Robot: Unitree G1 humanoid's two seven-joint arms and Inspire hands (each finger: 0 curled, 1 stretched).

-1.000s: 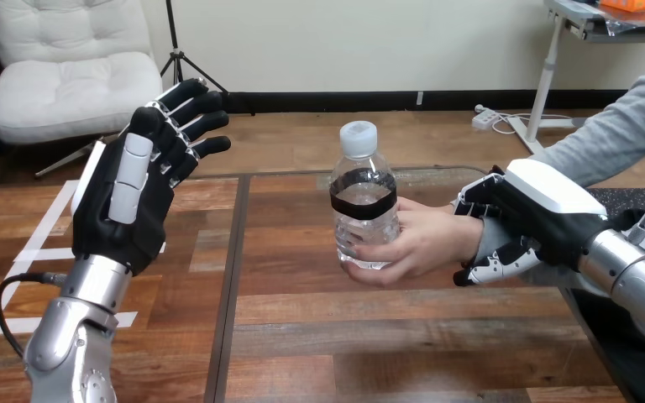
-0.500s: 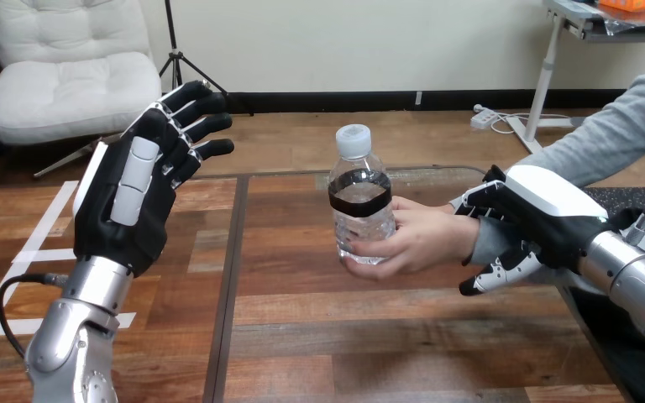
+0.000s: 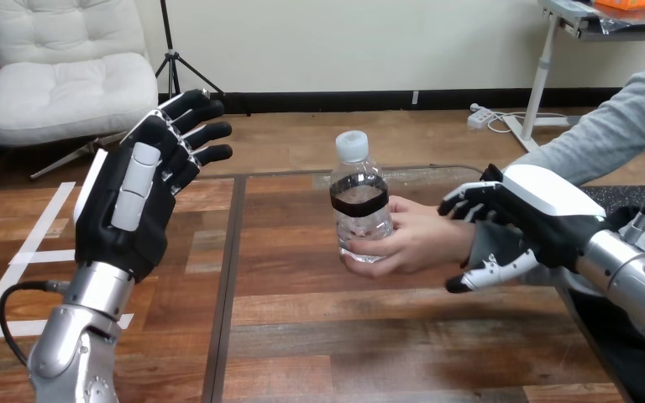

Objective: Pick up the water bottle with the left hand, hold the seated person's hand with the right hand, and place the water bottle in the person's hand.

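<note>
"What changed just now?"

"My right hand (image 3: 537, 220) let go. Its fingers (image 3: 462, 202) were wrapped round the person's wrist. Now they are spread open, just beside it. My left hand (image 3: 130, 201) is up in the air with straight fingers, holding nothing."

"Where is the water bottle?"

"The water bottle (image 3: 359, 210) stands upright in the person's hand (image 3: 424, 239), over the tabletop (image 3: 319, 327). I think the job is about done."

"Is anything in the way?"

"No. There are only white tape strips (image 3: 38, 252) on the left, well apart from the bottle. I can pull both arms back."
</note>
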